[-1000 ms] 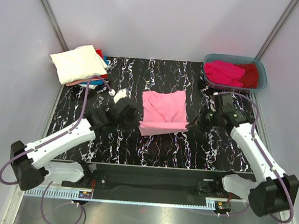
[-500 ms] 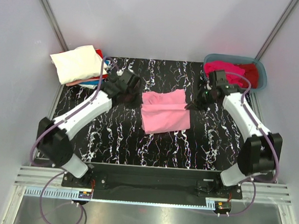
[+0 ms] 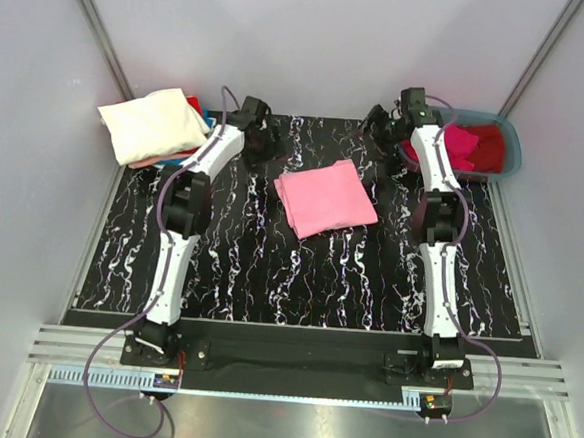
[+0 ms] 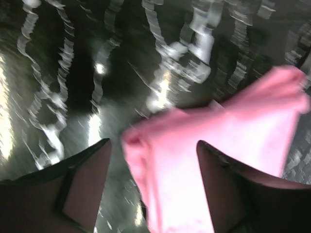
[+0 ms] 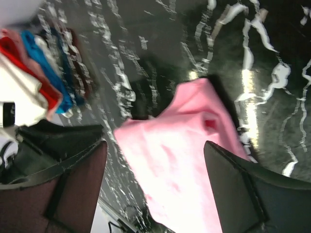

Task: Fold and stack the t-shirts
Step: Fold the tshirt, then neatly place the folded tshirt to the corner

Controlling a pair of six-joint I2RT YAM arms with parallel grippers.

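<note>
Your two arms stretch out long from the near edge of the table [image 3: 268,277] toward its far side. In the middle of the table the light pink t-shirt [image 3: 326,196] lies folded into a flat rectangle, turned a little askew, and neither arm touches it.

Just beyond the shirt's far left corner hangs your left hand [image 4: 153,145]. Its fingers are spread apart with nothing between them. Its wrist view is blurred, but the pink cloth shows on the table below.

Your right hand [image 5: 155,145] hangs off the far right corner, also spread wide and empty, looking down on the same shirt.

At the far left edge sits the stack of folded t-shirts [image 3: 161,155]. A cream-white t-shirt [image 3: 144,118] lies on top, with red and blue edges showing under it.

At the far right, the tub [image 3: 515,152] holds the magenta t-shirt [image 3: 458,142] and the dark red t-shirt [image 3: 489,148].
</note>
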